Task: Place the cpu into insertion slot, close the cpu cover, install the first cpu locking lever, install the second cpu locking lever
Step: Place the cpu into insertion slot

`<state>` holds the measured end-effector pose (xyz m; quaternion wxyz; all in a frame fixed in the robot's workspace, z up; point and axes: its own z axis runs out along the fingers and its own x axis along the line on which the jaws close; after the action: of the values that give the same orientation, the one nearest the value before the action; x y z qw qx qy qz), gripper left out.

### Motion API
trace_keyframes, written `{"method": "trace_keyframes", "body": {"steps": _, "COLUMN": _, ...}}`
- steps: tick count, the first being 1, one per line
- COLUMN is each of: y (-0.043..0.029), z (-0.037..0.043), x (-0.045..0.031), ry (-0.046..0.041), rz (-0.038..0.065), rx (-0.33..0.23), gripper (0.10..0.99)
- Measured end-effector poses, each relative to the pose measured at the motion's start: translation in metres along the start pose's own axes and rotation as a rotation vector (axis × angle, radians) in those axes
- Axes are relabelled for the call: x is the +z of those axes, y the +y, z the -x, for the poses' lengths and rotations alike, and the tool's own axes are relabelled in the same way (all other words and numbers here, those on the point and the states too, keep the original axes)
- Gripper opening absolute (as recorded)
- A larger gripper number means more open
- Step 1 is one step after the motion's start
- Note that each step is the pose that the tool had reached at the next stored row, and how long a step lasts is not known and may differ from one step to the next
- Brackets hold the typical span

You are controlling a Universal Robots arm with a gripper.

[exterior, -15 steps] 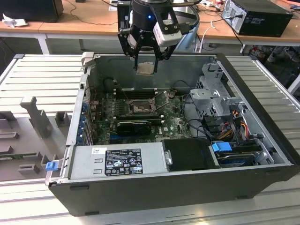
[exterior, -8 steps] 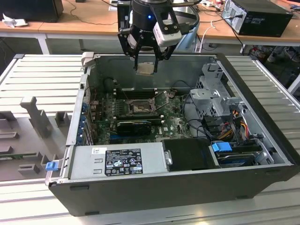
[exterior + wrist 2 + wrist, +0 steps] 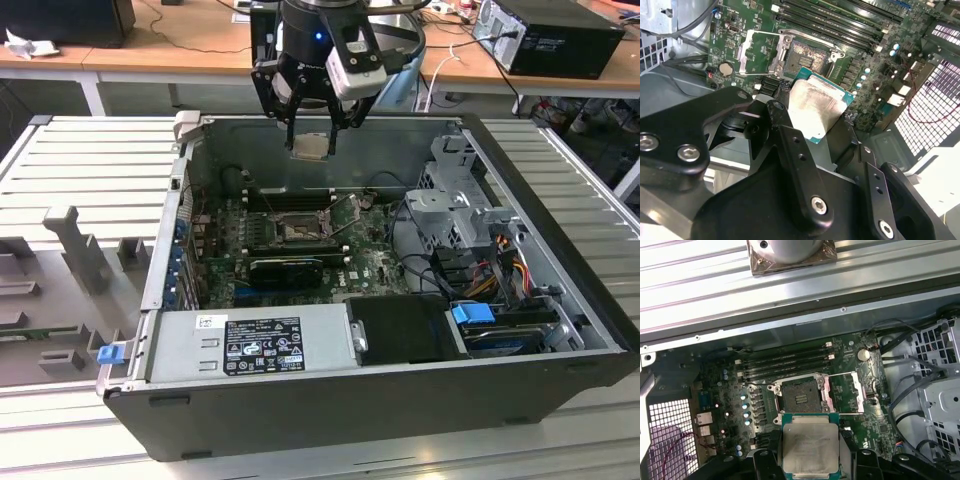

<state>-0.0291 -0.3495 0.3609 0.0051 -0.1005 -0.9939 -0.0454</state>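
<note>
My gripper (image 3: pixel 312 147) hangs above the open computer case, shut on the cpu (image 3: pixel 311 146), a flat square chip with a dull silver top. In both wrist views the cpu (image 3: pixel 815 107) (image 3: pixel 810 447) sits level between two black fingers (image 3: pixel 779 117) that press on its opposite edges. Below it on the green board, well apart from the chip, lies the insertion slot (image 3: pixel 298 230) (image 3: pixel 800 395) (image 3: pixel 810 54), its dark pin field bare. The cpu cover (image 3: pixel 842 391) (image 3: pixel 756 52) is swung open and rests beside the socket.
Long black memory slots (image 3: pixel 785 362) run just behind the socket. A black graphics card (image 3: pixel 285 270) lies in front of it. The power supply (image 3: pixel 250 345) fills the near side, and a drive cage (image 3: pixel 460 210) with cables stands at the exterior view's right.
</note>
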Motion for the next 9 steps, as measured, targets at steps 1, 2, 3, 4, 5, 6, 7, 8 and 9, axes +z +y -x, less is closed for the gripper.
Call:
{"method": "trace_keyframes", "body": {"steps": 1, "y": 0.0000, "z": 0.0000, "x": 0.0000, "ry": -0.0001, "rz": 0.000, "rx": 0.001, "gripper": 0.541}}
{"method": "trace_keyframes", "body": {"steps": 2, "y": 0.0000, "z": 0.0000, "x": 0.0000, "ry": -0.0003, "rz": 0.000, "rx": 0.003, "gripper": 0.541}}
{"method": "trace_keyframes", "body": {"steps": 3, "y": 0.0000, "z": 0.0000, "x": 0.0000, "ry": -0.0005, "rz": 0.000, "rx": 0.005, "gripper": 0.541}}
{"method": "trace_keyframes", "body": {"steps": 4, "y": 0.0000, "z": 0.0000, "x": 0.0000, "ry": -0.0007, "rz": 0.000, "rx": 0.007, "gripper": 0.541}}
{"method": "trace_keyframes", "body": {"steps": 5, "y": 0.0000, "z": 0.0000, "x": 0.0000, "ry": -0.0010, "rz": 0.000, "rx": 0.011, "gripper": 0.541}}
{"method": "trace_keyframes", "body": {"steps": 6, "y": 0.0000, "z": 0.0000, "x": 0.0000, "ry": -0.0012, "rz": 0.000, "rx": 0.013, "gripper": 0.541}}
{"method": "trace_keyframes", "body": {"steps": 7, "y": 0.0000, "z": 0.0000, "x": 0.0001, "ry": -0.0013, "rz": 0.000, "rx": 0.015, "gripper": 0.541}}
{"method": "trace_keyframes", "body": {"steps": 8, "y": 0.0000, "z": 0.0000, "x": 0.0004, "ry": -0.0017, "rz": 0.000, "rx": 0.018, "gripper": 0.541}}
{"method": "trace_keyframes", "body": {"steps": 9, "y": -0.0001, "z": 0.0000, "x": 0.0006, "ry": -0.0022, "rz": 0.000, "rx": 0.022, "gripper": 0.541}}
